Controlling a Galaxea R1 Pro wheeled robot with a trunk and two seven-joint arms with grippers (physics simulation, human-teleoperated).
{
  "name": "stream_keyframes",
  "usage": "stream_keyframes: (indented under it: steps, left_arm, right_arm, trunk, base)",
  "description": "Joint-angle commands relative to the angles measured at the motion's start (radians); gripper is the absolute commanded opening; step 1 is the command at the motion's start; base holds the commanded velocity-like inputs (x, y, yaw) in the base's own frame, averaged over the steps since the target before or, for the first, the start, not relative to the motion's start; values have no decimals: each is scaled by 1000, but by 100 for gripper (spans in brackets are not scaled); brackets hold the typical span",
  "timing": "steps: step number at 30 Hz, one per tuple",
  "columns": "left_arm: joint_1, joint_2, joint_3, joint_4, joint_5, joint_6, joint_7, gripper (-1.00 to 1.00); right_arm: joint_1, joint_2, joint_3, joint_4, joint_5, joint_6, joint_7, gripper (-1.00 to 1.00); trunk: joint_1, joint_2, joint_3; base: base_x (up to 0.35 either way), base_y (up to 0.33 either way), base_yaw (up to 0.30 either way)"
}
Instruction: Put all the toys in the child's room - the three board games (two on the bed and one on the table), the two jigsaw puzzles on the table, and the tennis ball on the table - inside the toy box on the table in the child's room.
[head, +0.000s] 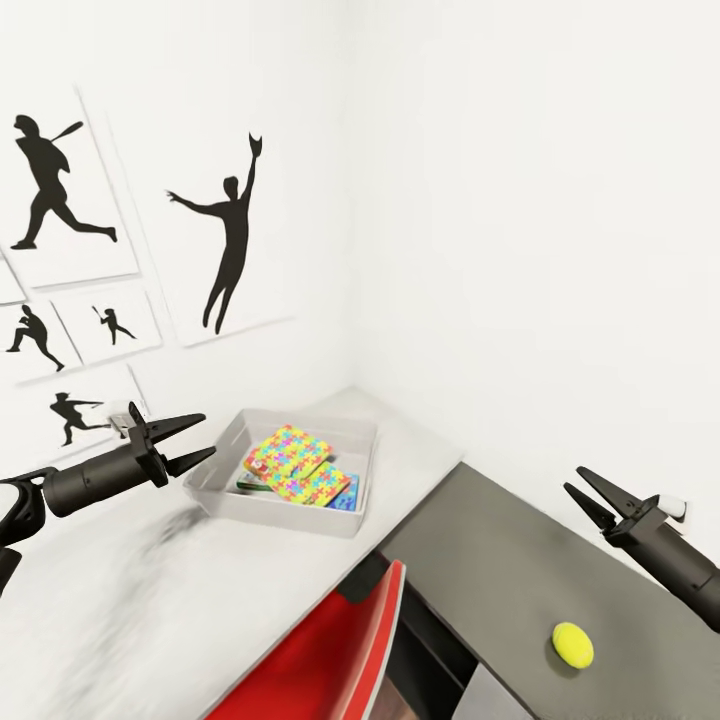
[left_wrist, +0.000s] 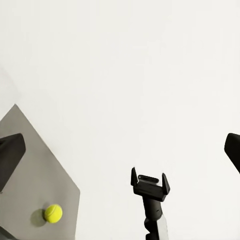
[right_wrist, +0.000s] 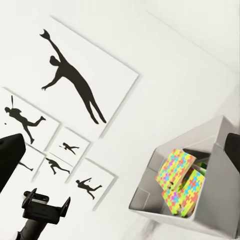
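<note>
My left gripper (head: 192, 440) hovers spread and empty just beside the toy box (head: 225, 450) on the desk (head: 120, 610). Inside it lie two jigsaw puzzles (head: 290, 462) over a blue board game (head: 346, 492). My right gripper (head: 588, 493) is spread too, holding nothing; the tennis ball (head: 573, 645) rests below it on a grey surface (head: 500, 560).

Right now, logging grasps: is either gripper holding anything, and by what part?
Nothing is held. The left gripper and right gripper are open and empty; the tennis ball lies apart.
</note>
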Motion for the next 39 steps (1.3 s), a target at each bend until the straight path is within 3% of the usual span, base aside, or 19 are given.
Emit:
stream_keyframes:
  steps: [1,32,33,39]
  left_arm:
    - [-1,0,1,0,-10,3,-11,100]
    - [1,-2,-3,0,-12,3,-12,100]
    - [2,-1,-19,0,-14,3,-12,100]
    - [2,-1,-23,-1,-15,3,-12,100]
  right_arm:
    - [-1,0,-1,0,3,4,4,100]
    - [-2,-1,0,0,4,2,-5,100]
    - [-2,1,2,-1,4,1,-6,100]
    - [-2,-2,1,0,5,-1,-10,100]
  trunk:
    - [1,-2,-1]
    - [1,-2,8]
    - [1,-2,8]
    - [1,-2,8]
  base:
    - [0,0,-211]
    - [-30,0,-62]
    - [0,0,-5]
    - [0,0,-1]
